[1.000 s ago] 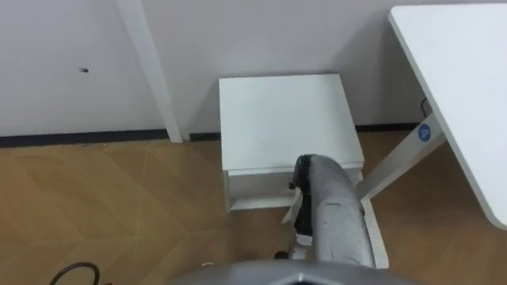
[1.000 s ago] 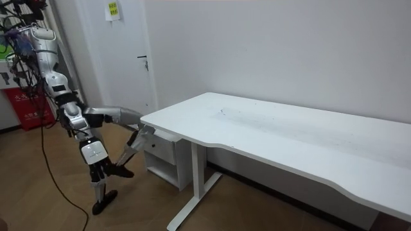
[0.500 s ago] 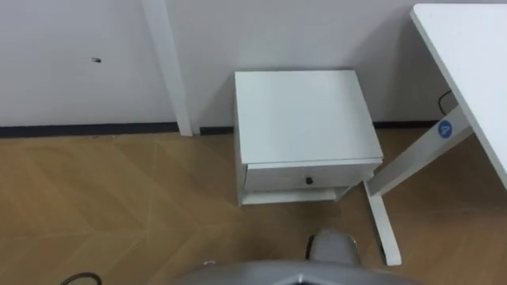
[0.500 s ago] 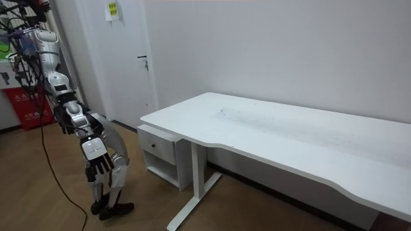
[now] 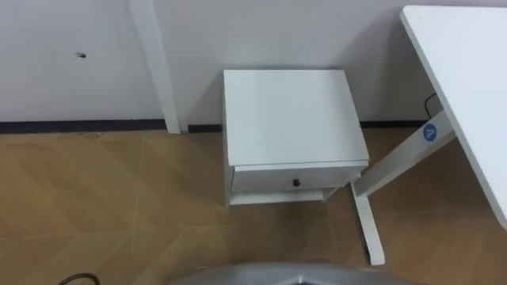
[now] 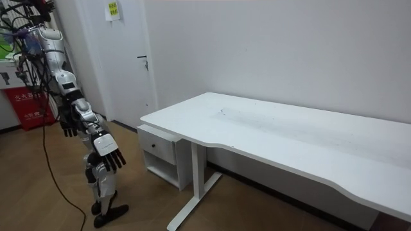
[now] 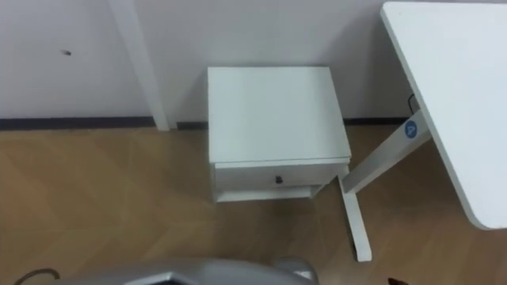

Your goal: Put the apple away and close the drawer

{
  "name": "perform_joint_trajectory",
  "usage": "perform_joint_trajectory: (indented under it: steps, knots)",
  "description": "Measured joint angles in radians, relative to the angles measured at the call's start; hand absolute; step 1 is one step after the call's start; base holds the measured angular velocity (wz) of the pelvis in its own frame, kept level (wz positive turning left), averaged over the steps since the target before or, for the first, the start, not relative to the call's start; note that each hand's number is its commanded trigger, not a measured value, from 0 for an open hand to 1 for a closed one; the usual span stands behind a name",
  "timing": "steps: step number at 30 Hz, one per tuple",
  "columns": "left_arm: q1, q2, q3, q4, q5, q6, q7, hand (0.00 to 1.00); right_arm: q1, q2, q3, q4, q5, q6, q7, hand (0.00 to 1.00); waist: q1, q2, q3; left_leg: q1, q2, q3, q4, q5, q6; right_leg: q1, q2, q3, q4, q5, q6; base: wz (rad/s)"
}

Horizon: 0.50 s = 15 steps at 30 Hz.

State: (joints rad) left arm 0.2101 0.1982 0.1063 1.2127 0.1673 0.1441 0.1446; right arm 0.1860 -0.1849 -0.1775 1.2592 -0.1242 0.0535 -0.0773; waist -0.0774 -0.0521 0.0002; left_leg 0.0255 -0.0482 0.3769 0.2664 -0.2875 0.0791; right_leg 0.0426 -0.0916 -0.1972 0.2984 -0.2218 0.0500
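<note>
Wood floor, white wall: the cabinet (image 5: 285,119) by the counter (image 5: 467,87) has its drawer (image 5: 296,180) shut, the apple presumably inside. The right hand (image 6: 109,157) hangs spread and empty. The left hand is open too. The task looks finished, and no further move seems needed.

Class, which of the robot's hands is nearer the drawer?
Right. The right hand hangs in front of the robot, towards the drawer but apart from it. The left hand hangs on the robot's far side, farther off.
</note>
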Motion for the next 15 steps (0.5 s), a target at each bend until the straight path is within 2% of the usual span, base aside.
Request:
perform_joint_trajectory:
  steps: [2,6,10,15]
  knots:
    - [0.004,-0.003,0.003,0.012,0.000,0.000,0.001,0.00,-0.002,0.010,0.000,0.029,-0.003,-0.001,0.003,0.00,0.001,-0.001,-0.0005,0.005,0.002,-0.006,-0.005,0.006,0.010,0.014,0.007,0.000,-0.021,0.000,0.000,0.00]
    - [0.002,-0.016,0.015,0.029,0.002,-0.001,0.000,0.00,-0.002,0.017,-0.001,0.066,-0.003,-0.009,0.008,0.00,0.000,0.000,0.0006,0.020,0.004,-0.024,-0.026,0.028,0.048,0.044,0.022,-0.004,-0.062,0.000,0.000,0.05]
    - [0.003,-0.030,0.017,0.032,0.002,-0.012,0.000,0.00,0.000,0.020,-0.001,0.071,-0.004,-0.008,0.023,0.00,0.001,0.004,0.0016,0.020,0.010,-0.037,-0.030,0.032,0.056,0.046,0.034,-0.009,-0.063,-0.004,-0.011,0.05]
    - [0.000,-0.033,0.015,0.031,0.002,-0.012,-0.010,0.00,0.000,0.021,0.009,0.071,-0.004,0.013,0.049,0.00,0.001,0.026,0.0030,0.014,0.011,-0.056,-0.030,0.035,0.051,0.046,0.036,-0.027,-0.063,-0.005,-0.014,0.10]
